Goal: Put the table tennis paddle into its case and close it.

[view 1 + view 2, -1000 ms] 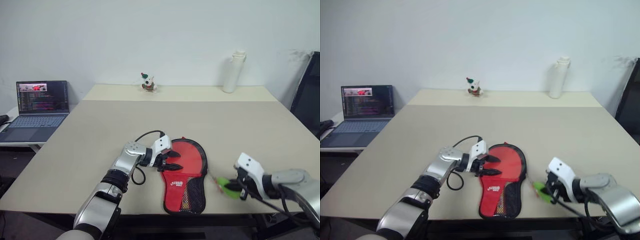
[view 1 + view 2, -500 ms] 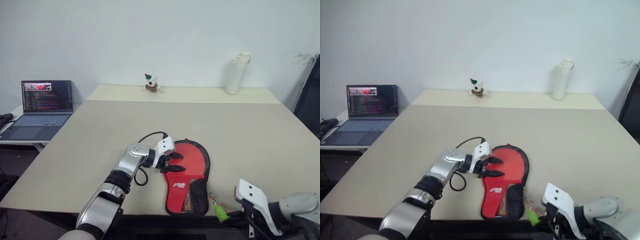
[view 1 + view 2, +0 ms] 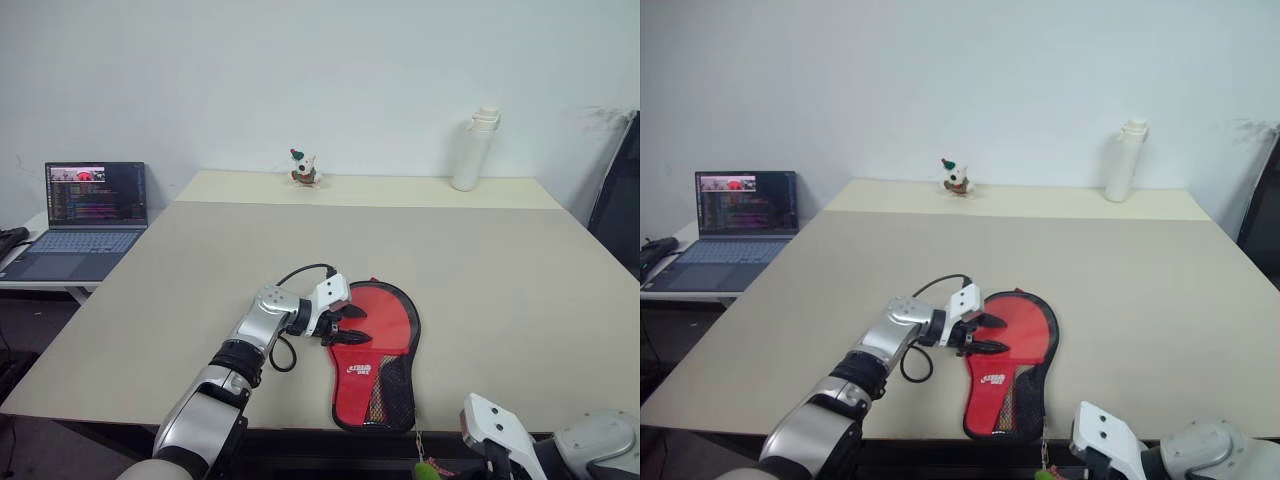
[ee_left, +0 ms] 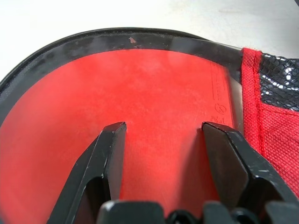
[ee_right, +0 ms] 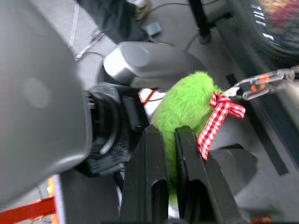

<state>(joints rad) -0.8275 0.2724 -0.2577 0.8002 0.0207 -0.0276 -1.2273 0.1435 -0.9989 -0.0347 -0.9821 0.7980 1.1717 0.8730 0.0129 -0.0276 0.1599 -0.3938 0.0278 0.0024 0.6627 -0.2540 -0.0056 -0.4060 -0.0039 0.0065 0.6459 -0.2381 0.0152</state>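
Observation:
The case [image 3: 380,372] lies flat near the table's front edge, red side and mesh pocket up. Inside its black rim shows the smooth red face of the table tennis paddle [image 4: 154,88]; the handle is hidden. My left gripper [image 3: 350,324] rests over that red face at the case's round end, its two black fingers [image 4: 110,149] spread apart with nothing between them. The fuzzy green ball [image 5: 187,105] wears a checked ribbon and hangs by a chain from the case's narrow end. My right gripper [image 5: 167,135] is shut on that ball, past the table's front edge.
An open laptop [image 3: 92,208] sits on a side table at the far left. At the table's far end stand a small toy figure [image 3: 302,168] and a white bottle [image 3: 478,148]. A black chair [image 3: 622,195] is at the right edge.
My right gripper has drawn back toward me and risen a little, past the table's front edge, pulling the green ball and its chain along. The left gripper and the case have stayed put.

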